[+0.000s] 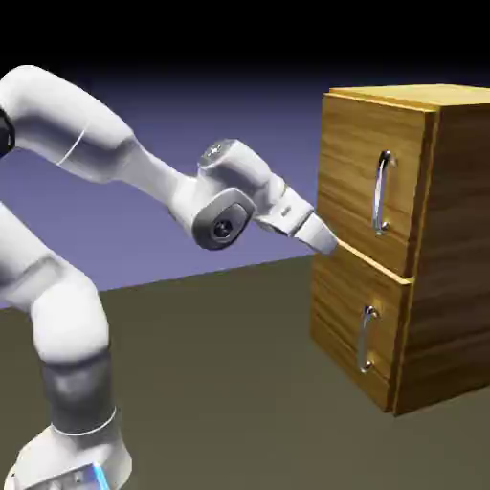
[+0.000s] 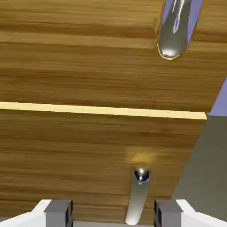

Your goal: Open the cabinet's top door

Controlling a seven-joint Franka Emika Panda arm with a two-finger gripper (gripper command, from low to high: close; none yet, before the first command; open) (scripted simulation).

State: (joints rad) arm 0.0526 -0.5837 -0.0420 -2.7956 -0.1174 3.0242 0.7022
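The wooden cabinet stands at the exterior view's right. Its top door carries a vertical silver handle; the matching lower panel has its own handle. My gripper points at the front's left edge, level with the seam between the two panels, below and left of the top handle. In the hand view the top door fills the upper half, with its handle's lower end at the top right. The gripper is open and holds nothing; the lower handle shows between the fingertips.
A pale seam divides the two panels. The dark floor stretches between my base and the cabinet. Beyond the cabinet's edge, grey floor and blue backdrop show.
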